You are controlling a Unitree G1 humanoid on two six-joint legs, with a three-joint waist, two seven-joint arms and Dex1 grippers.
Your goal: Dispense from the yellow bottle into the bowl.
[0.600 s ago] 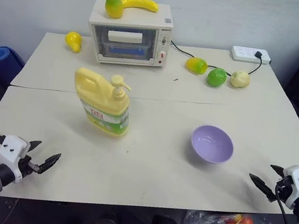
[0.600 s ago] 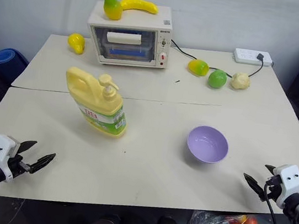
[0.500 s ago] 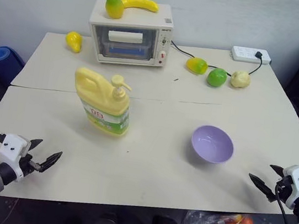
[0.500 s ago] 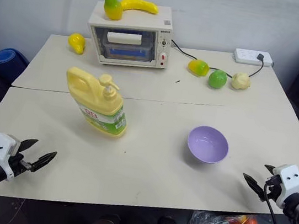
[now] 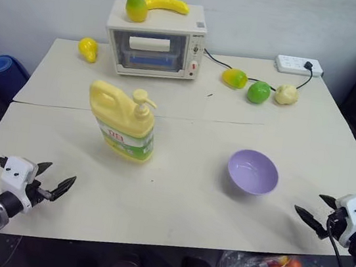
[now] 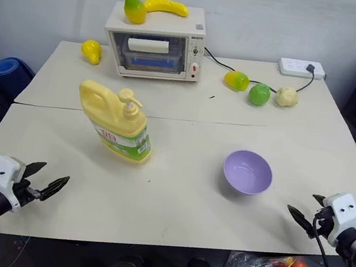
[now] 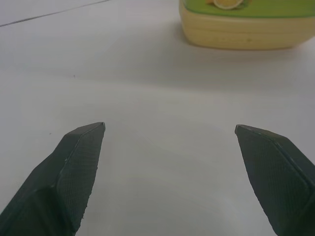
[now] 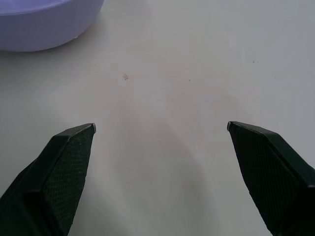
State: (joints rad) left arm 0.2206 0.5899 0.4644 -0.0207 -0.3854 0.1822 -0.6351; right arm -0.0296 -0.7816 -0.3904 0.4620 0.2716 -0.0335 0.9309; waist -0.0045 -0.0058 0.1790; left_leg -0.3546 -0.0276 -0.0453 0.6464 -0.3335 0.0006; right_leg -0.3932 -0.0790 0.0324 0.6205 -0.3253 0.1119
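The worktop (image 5: 181,207) is laid out just as it was a moment ago: nothing on it has shifted, and the slight change is in the arms alone. At the back stands a small white toaster oven (image 5: 155,44) with a toy pear (image 5: 136,5) and a banana (image 5: 167,3) on its roof, a yellow fruit (image 5: 88,48) to its left, and to its right three more toy fruits (image 5: 258,92) and a white power strip (image 5: 298,65). The yellow bottle (image 5: 124,122) stands upright left of centre, handle to the left and pump spout aimed right, untouched. The bowl (image 5: 253,172) sits upright and looks empty, well apart from the bottle on the right half. The left tool (image 5: 54,181), low at the near left edge, has crept a little toward the bottle since half a second ago; its fingers stand wide apart and hold nothing, and in the left wrist view the bottle's base (image 7: 246,27) lies ahead across bare worktop. The right tool (image 5: 313,214) has eased slightly inward at the near right edge, fingers likewise spread and empty, with the bowl's rim (image 8: 44,24) ahead of it and off to one side. I judge this the very start of the approach: no contact yet, and the bottle or bowl must be brought together, or the spout lined over the bowl, before the pump can be pressed.
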